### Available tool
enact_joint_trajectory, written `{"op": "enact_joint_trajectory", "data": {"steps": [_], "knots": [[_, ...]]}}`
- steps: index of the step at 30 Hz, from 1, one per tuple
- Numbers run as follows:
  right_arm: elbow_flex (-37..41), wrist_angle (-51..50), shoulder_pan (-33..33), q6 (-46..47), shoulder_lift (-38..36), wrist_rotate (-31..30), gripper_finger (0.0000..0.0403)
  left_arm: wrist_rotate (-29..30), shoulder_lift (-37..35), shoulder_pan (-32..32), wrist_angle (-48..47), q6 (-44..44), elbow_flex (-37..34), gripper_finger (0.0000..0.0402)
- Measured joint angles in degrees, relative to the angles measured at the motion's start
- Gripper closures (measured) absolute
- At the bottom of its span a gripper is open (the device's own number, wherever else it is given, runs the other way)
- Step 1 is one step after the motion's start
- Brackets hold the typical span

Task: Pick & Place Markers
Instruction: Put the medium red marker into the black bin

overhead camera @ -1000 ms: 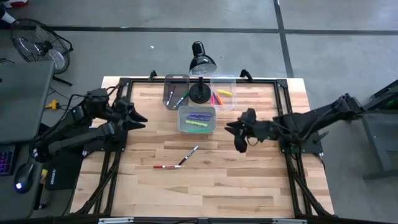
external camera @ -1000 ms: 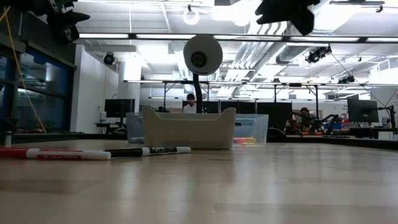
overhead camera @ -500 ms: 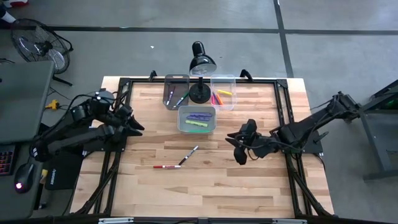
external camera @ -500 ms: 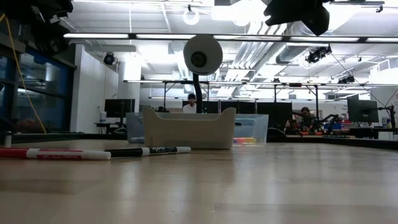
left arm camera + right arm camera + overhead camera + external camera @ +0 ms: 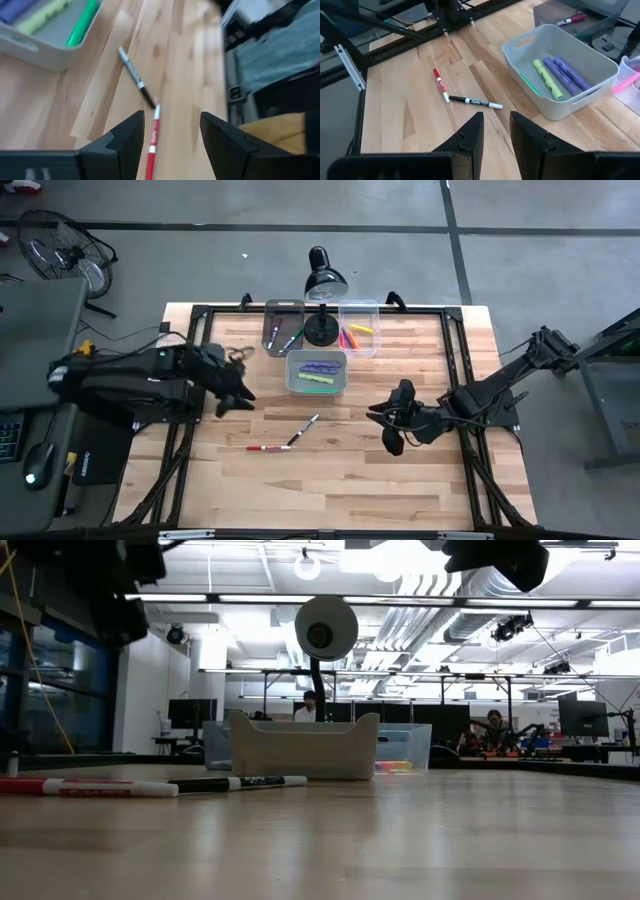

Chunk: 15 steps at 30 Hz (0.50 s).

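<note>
Two markers lie loose on the bare wood near the table's middle — a red marker (image 5: 268, 448) and a black-and-white marker (image 5: 304, 429), their tips nearly touching. Left gripper (image 5: 240, 393) hangs above the table, left of the grey bin (image 5: 316, 387), fingers half open, holding nothing; in its wrist view both loose markers show between the fingers (image 5: 125, 142). Right gripper (image 5: 385, 425) hovers right of the markers, jaws parted a narrow gap, empty. The grey bin holds purple markers (image 5: 566, 73) and a yellow-green marker (image 5: 547, 79); a green one sits half hidden against the wall. Two clear bins (image 5: 283, 326) flank the lamp base (image 5: 321, 330) — contents too small to sort. Low view crops both arms at the top edge.
</note>
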<state>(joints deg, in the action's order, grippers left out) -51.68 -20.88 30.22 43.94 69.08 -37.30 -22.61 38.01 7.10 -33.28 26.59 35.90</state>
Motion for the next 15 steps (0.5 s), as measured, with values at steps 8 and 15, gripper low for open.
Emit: {"op": "enact_joint_trajectory", "data": {"steps": [8,15], "knots": [[0.02,2.19,-0.75,-3.47,-0.05,0.18,0.032,14.3,13.15,-15.15,2.31,6.01,-0.02,0.0211],[0.02,1.71,-1.37,-6.33,-0.97,-0.16,0.032,18.96,24.72,-25.47,5.86,13.39,0.0,0.0211]]}}
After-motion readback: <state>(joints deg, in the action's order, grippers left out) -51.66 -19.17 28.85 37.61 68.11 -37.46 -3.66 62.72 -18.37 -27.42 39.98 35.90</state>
